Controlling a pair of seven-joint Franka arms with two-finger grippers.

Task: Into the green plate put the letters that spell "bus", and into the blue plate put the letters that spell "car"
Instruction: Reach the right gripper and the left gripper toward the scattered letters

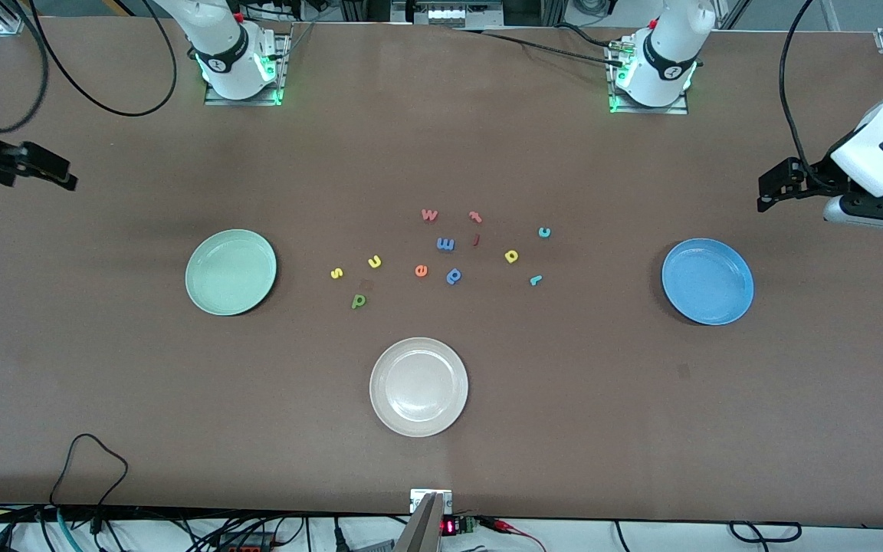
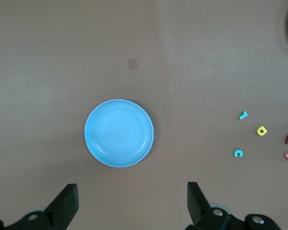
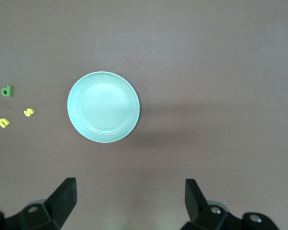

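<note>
Left gripper: the black two-finger left gripper [image 2: 132, 203] hangs in the air at the left arm's end of the table, above bare table beside the plate there; fingers spread wide, holding nothing.
Right gripper: the black two-finger right gripper [image 3: 129, 201] hangs at the right arm's end, above bare table beside the plate there; fingers spread wide, also empty.
Blue plate: the round bright blue shallow plate [image 1: 707, 280] lies empty toward the left arm's end.
Green plate: the round pale mint-green shallow plate [image 1: 231, 271] lies empty toward the right arm's end.
"bus" letters: the small green foam "b" [image 1: 359, 301], yellow-orange foam "u" [image 1: 374, 262] and yellow foam "s" [image 1: 336, 272] lie on the brown table [image 1: 104, 368], near the green plate but apart from it.
"car" letters: the teal foam "c" [image 1: 544, 231], teal foam "r" [image 1: 535, 280] and yellow foam "a" [image 1: 511, 256] lie on the table between the centre and the blue plate.
Other letters: a blue foam "m" [image 1: 445, 244], orange foam "e" [image 1: 421, 270] and blue "p"-like letter [image 1: 454, 276] lie in the middle cluster.
Front view only: the round white-cream plate [image 1: 418, 386], nearest the camera, shows whole here; the middle cluster also shows whole only here.
Left wrist view: shows the blue plate, the "car" letters, and a sliver of the cream plate at its edge.
Right wrist view: shows the green plate and the "bus" letters only.
</note>
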